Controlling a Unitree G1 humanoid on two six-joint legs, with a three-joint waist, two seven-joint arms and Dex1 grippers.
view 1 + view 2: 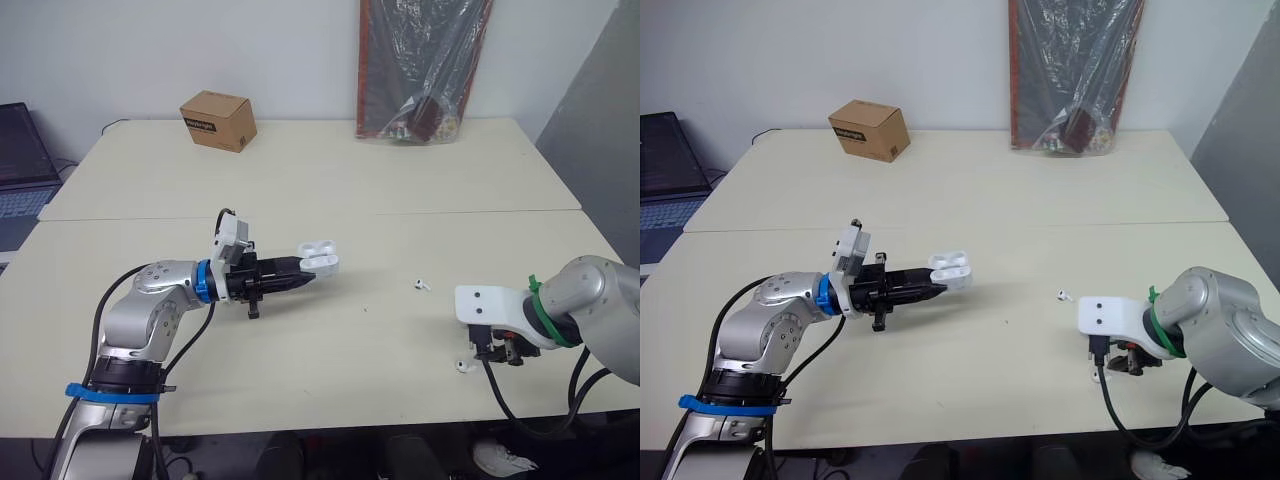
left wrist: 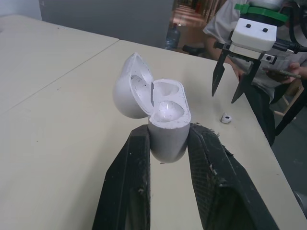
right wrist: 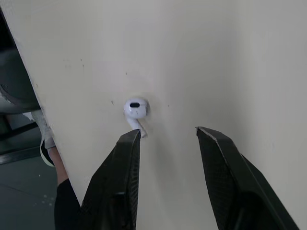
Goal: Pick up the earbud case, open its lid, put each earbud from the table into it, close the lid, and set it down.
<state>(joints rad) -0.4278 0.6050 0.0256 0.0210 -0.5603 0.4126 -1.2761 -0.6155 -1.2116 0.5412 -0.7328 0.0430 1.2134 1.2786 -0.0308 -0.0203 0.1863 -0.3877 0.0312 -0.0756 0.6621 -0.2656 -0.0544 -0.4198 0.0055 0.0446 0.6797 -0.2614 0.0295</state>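
1. At the far left of the pale cream worktop [image 1: 350, 180]: a brown cardboard box [image 1: 218, 120]. At the far edge, right of the middle, leaning on the wall: a dark flat panel wrapped in clear plastic [image 1: 420, 70]. Both well apart from the arms.
2. Off the left edge: a dark open laptop [image 1: 25, 160]. Past the worktop's right edge, in the left wrist view: a seated person in a grey top [image 2: 221, 24].
3. On bare surface right of the middle, between the two grippers and touching neither: a small white earbud [image 1: 421, 285].
4. Clenched around the lower body of the glossy white earbud case [image 2: 165, 139]: the left gripper [image 1: 308, 274], one black finger [image 2: 136, 163] on each side. Holds it just above the worktop's middle, somewhat nearer the near edge than the far one, pointing toward the right edge.
5. Hinged back and standing open: the case's rounded lid [image 2: 128, 88], with both hollow sockets in view.
6. Released, with fingers [image 3: 120, 182] spread and gripping nothing: the right gripper [image 3: 168, 134]. Points down at the worktop close to the near edge, toward the near right corner.
7. Just beyond one fingertip, outside the gap: a second white earbud [image 3: 135, 109], flat on the worktop, stem toward that fingertip. Cannot tell whether touching.
8. Close beside this earbud: the near edge. Wide bare worktop between case and right gripper, and across most of the far half.
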